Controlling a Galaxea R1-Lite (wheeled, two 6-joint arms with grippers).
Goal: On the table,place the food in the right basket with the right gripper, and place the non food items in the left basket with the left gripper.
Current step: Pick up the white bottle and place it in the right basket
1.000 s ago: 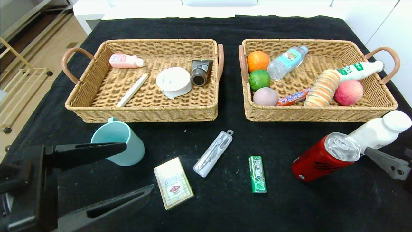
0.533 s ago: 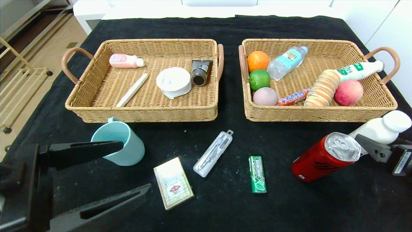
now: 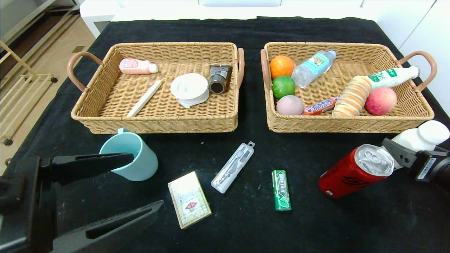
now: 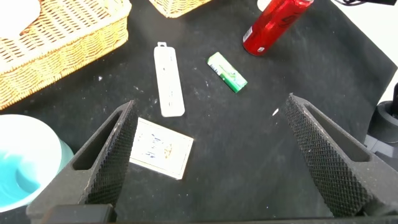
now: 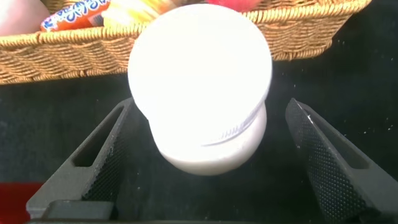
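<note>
Right gripper [image 5: 202, 162] is straddling the white bottle [image 5: 200, 87] with jaws wide, just before the right basket [image 3: 351, 123] (red can [image 3: 355, 171] is crowding it), so closing off-centre risks toppling both.

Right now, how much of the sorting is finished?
Mostly done: both baskets hold several items. In hand: the open right gripper straddles the white bottle, not yet gripping. Left: red can, gum, blue cup, card box, clear case.
</note>
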